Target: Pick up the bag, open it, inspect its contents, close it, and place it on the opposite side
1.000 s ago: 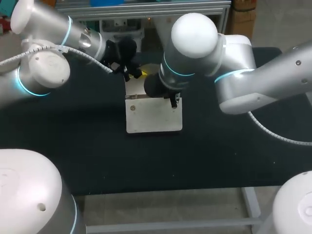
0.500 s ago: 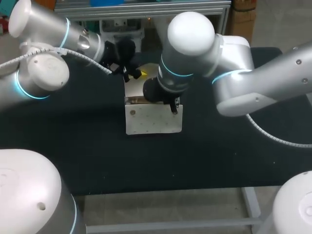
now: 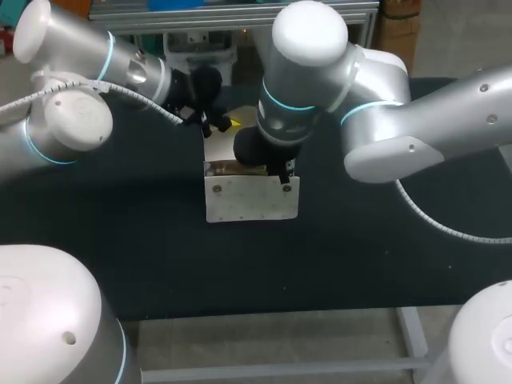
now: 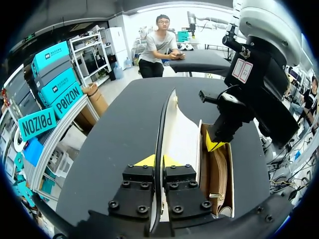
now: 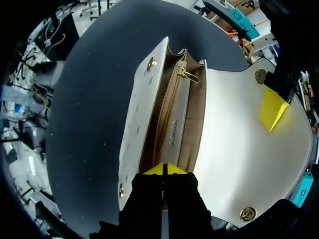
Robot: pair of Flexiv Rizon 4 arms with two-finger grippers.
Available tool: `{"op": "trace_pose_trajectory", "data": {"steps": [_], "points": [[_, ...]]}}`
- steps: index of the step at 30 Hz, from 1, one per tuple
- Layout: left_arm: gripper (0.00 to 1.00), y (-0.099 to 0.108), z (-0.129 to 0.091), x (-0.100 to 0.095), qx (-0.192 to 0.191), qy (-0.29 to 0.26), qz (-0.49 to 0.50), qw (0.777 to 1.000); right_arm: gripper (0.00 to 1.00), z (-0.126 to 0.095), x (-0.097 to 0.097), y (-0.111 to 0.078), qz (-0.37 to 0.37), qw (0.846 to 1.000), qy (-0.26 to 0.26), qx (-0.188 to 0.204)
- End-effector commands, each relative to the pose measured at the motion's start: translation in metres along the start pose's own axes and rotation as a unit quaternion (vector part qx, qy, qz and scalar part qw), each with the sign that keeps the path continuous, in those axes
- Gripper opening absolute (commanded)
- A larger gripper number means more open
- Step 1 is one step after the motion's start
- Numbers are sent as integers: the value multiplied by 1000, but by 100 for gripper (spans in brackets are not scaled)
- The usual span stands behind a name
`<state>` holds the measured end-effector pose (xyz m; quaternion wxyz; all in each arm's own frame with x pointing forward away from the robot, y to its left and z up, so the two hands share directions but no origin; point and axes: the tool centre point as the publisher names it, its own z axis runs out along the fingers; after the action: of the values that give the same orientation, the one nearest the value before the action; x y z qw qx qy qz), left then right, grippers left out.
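**Bag open between my two hands**

My left hand (image 4: 157,160) was clamped on the edge of the flap (image 4: 175,132). The flap's thin rim ran straight ahead from between its fingers, and the flap was held back from the mouth of the bag (image 3: 252,200). The white bag rested on the dark surface (image 3: 120,232) just beside that hand, on the side toward my right arm. Its mouth was open and its tan lining showed.

My right hand (image 5: 163,169) hung directly over one end of that mouth with its yellow tips pressed together. I could not tell whether they pinched any part of the bag. Ahead of the right hand lay the inner pocket with its gold zip pull (image 5: 187,73). The studded front wall was on one side of it and the folded-back flap on the other.
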<state>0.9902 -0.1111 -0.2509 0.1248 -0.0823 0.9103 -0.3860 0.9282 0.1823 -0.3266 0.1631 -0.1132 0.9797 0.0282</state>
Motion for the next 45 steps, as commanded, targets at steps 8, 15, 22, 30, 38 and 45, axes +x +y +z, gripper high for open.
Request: {"op": "trace_pose_trajectory", "data": {"steps": [8, 15, 22, 30, 38, 45], "points": [[0, 5, 1, 0, 2, 0, 2, 1000, 0, 9, -3, 0, 6, 998, 68, 14], [0, 6, 0, 0, 4, -2, 4, 1000, 70, 13, 0, 0, 6, 996, 88, 11], [0, 8, -1, 0, 5, -3, 5, 1000, 100, 17, 3, 0, 6, 995, 99, 9], [0, 9, -1, 3, 8, 6, 17, 1000, 100, 20, 7, -3, 8, 994, 106, 9], [0, 9, -1, 4, 7, 6, 21, 1000, 100, 22, 8, -3, 9, 994, 107, 9], [0, 9, -1, 5, 6, 6, 20, 1000, 100, 23, 8, -2, 7, 994, 107, 9]]}}
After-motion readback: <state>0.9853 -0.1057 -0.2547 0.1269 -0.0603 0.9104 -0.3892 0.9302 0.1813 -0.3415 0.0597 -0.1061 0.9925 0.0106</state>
